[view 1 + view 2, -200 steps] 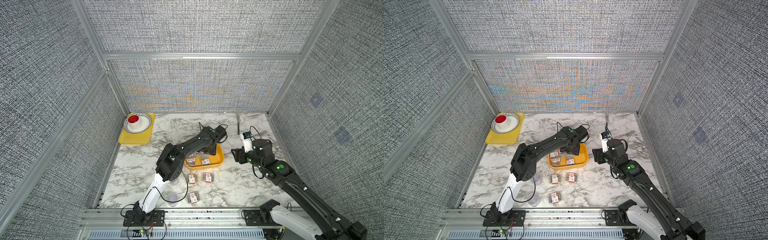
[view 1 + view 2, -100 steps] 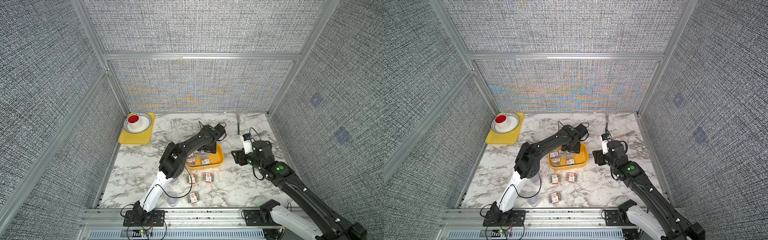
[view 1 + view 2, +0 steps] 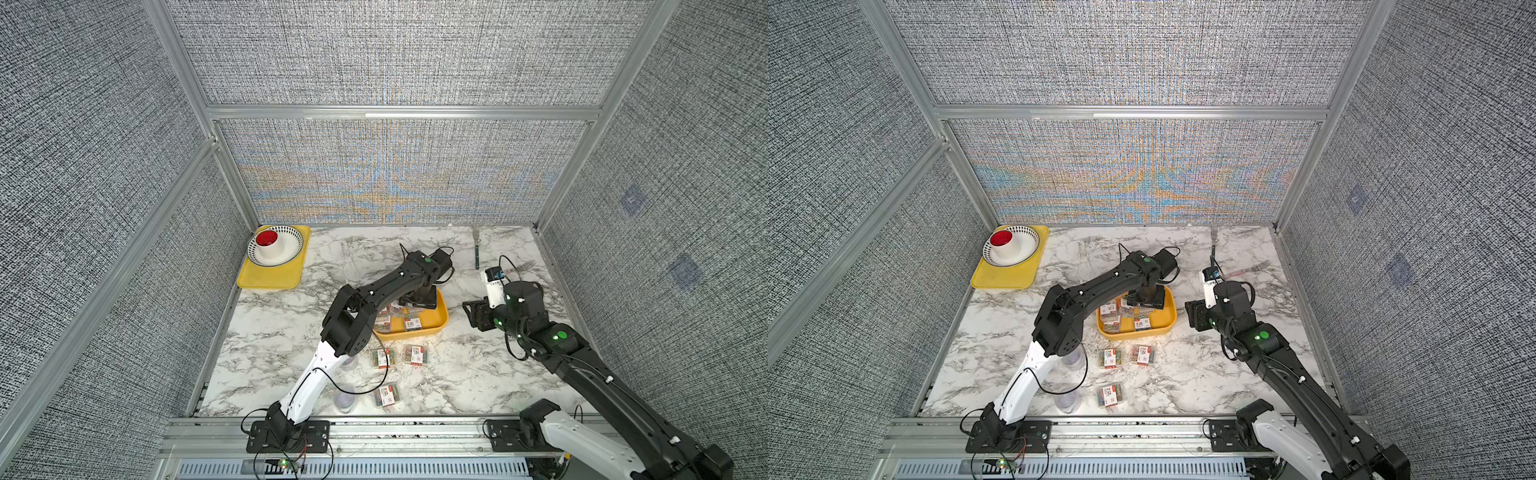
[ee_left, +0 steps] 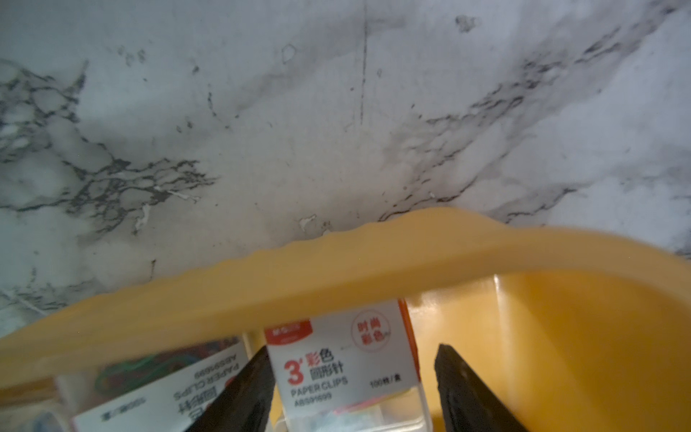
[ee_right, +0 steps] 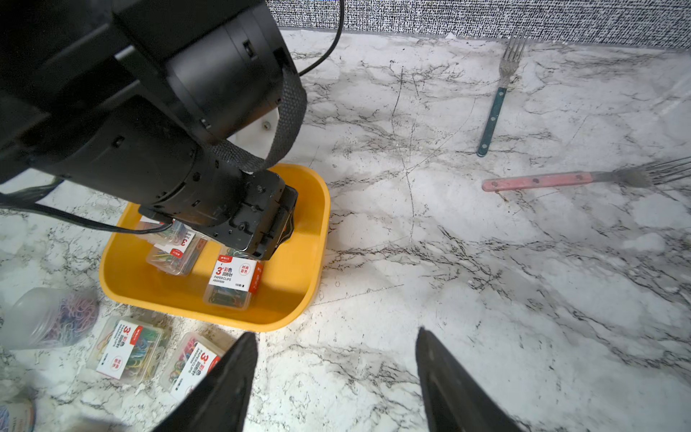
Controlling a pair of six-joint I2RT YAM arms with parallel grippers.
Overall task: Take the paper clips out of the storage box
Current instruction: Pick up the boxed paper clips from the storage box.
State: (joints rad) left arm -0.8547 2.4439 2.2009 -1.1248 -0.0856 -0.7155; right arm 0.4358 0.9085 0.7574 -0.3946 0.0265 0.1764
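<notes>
Your left gripper [image 4: 351, 349] inside the deep yellow-orange plastic tub [image 4: 561, 336], jaws parted around a clear white-and-red-labelled paper-clip pack [image 4: 336, 370] by its far wall, your right gripper [image 5: 335, 332] spread empty beside the tub.

We see orange storage box [image 3: 436, 328] holding several clip packs [image 3: 411, 322]; three loose packs [image 3: 415, 354] at 6 o'clock, tubs [image 3: 345, 401] at 7.

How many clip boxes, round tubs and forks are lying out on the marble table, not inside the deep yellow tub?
Clear rectangular clip boxes with white-and-red labels: 3
Round frosted plastic tubs of coloured clips: 2
Metal forks, one teal-handled and one pink-handled: 2
Total: 7
</notes>
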